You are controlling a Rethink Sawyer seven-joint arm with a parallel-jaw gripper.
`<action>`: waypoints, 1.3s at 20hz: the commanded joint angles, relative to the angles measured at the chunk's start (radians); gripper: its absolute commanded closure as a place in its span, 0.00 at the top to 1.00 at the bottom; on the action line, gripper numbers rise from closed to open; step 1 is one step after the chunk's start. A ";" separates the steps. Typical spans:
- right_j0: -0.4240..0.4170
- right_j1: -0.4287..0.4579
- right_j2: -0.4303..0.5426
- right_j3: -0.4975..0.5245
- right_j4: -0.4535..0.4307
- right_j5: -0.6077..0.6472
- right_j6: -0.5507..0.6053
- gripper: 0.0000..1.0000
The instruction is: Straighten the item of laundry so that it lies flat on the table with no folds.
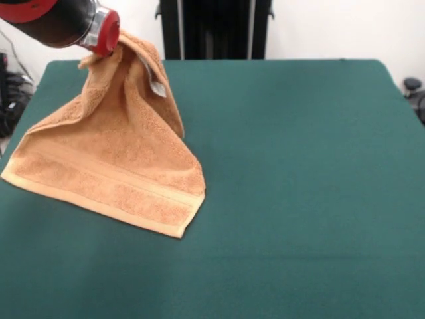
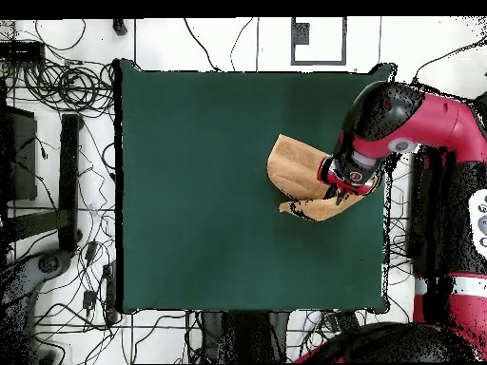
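Note:
The item of laundry (image 1: 119, 153), a tan-orange terry towel, is lifted by one corner at the far left of the table (image 1: 299, 166). Its lower hem and woven band rest on the green cloth, and the upper part hangs in a draped, folded cone. A small white tag (image 1: 157, 86) dangles near the top. My gripper (image 1: 109, 41) is shut on the towel's raised corner, its tips buried in the fabric. In the overhead view the gripper (image 2: 339, 192) sits over the towel (image 2: 290, 166) near the right edge of the table (image 2: 190, 190).
The towel's lowest corner (image 1: 5, 177) lies well away from the table's left edge. A black stand (image 1: 212, 30) rises behind the far edge. Cables (image 2: 57, 95) and equipment cover the floor around the table.

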 commanded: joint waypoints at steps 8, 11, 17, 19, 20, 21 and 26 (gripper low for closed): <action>0.094 -0.020 -0.151 0.208 0.087 -0.135 0.204 0.00; 0.087 -0.093 -0.197 0.361 0.098 -0.291 0.249 0.00; 0.060 -0.192 -0.264 0.615 0.104 -0.614 0.258 0.00; 0.060 -0.209 -0.289 0.670 0.104 -0.701 0.268 0.00; 0.065 -0.214 -0.304 0.689 0.097 -0.740 0.272 0.00; 0.069 -0.217 -0.320 0.707 0.094 -0.772 0.278 0.00; 0.074 -0.229 -0.403 0.807 0.089 -1.003 0.324 0.00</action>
